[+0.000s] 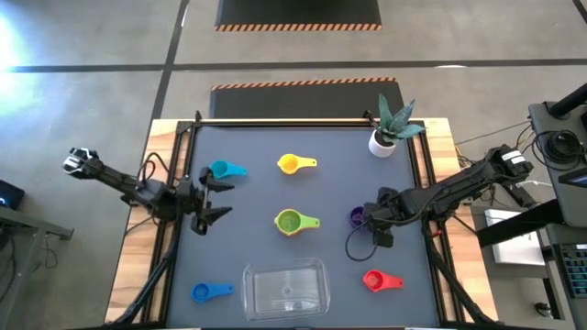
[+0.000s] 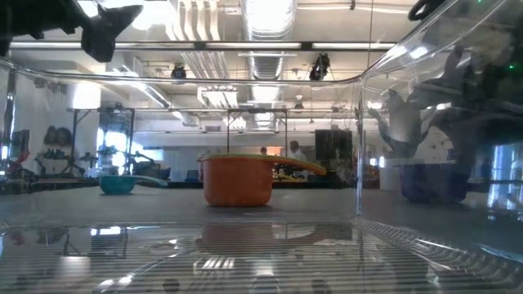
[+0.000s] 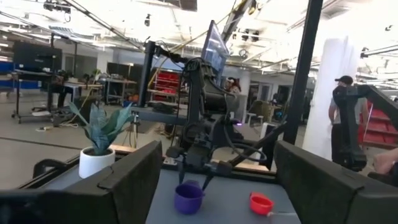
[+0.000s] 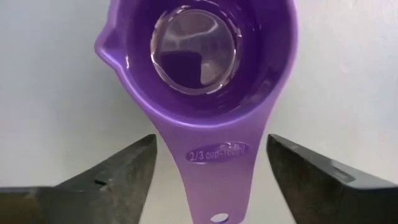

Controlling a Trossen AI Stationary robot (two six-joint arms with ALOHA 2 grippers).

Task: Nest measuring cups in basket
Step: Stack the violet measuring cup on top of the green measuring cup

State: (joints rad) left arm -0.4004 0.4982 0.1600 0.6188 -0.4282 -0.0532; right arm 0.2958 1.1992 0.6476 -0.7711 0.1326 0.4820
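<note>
The purple measuring cup (image 4: 196,68) stands on the table's right part, also seen as the purple measuring cup (image 1: 357,217). My right gripper (image 4: 211,144) points down over its handle (image 4: 214,177), open, one finger on each side and a gap at both. My left gripper (image 1: 218,199) is open at the table's left, held above the table and close to the teal cup (image 1: 220,170). Yellow (image 1: 289,164), green (image 1: 290,221), red (image 1: 374,280) and blue (image 1: 202,292) cups stand apart on the table. The clear basket (image 1: 285,287) rests at the near edge.
A white plant pot (image 1: 382,142) stands at the far right corner. In the low view, through the basket's clear wall (image 2: 425,122), a cup with an orange wall (image 2: 237,181) shows. Black rails (image 1: 174,229) line the table's left and right sides.
</note>
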